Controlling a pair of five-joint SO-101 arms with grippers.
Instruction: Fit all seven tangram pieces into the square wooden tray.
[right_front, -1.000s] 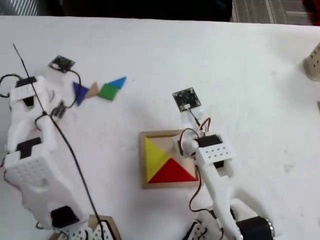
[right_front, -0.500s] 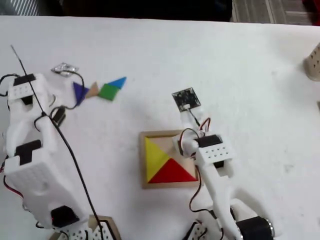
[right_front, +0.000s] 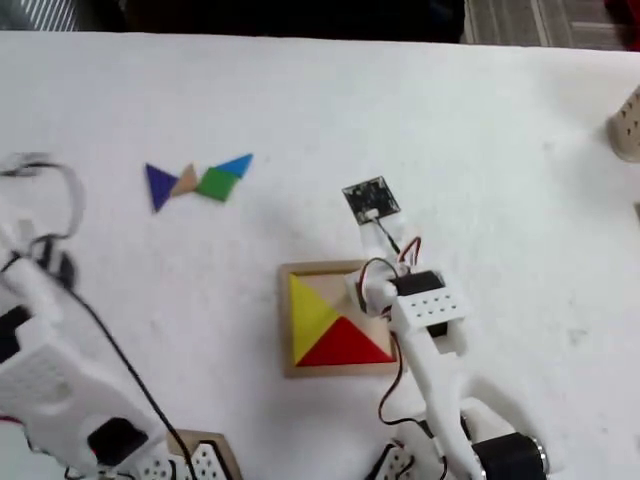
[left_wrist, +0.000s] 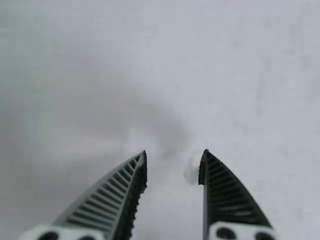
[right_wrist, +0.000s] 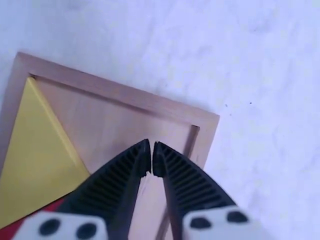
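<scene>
Your right gripper (right_wrist: 151, 150) has its fingertips drawn together, all but touching, with nothing between them. It hangs over the bare wooden floor of the square wooden tray (right_wrist: 120, 96), close to one of the tray's corners and beside the yellow triangle (right_wrist: 35, 150).

In the high view the tray (right_front: 283, 330) sits near the table's (right_front: 500, 150) front edge, about midway along it. The right arm (right_front: 430, 312) covers the tray's right side. The yellow triangle (right_front: 308, 312) lies along the tray's left side, and the red triangle (right_front: 345, 345) lies along its front side; the two meet edge to edge.

Your left gripper (left_wrist: 174, 162) stands apart and empty over bare table. The left arm (right_front: 55, 375) is at the front left corner.

Four loose pieces lie in a touching row toward the left edge, well apart from the tray: purple triangle (right_front: 158, 185), tan piece (right_front: 185, 181), green piece (right_front: 217, 183) and blue triangle (right_front: 236, 165).
</scene>
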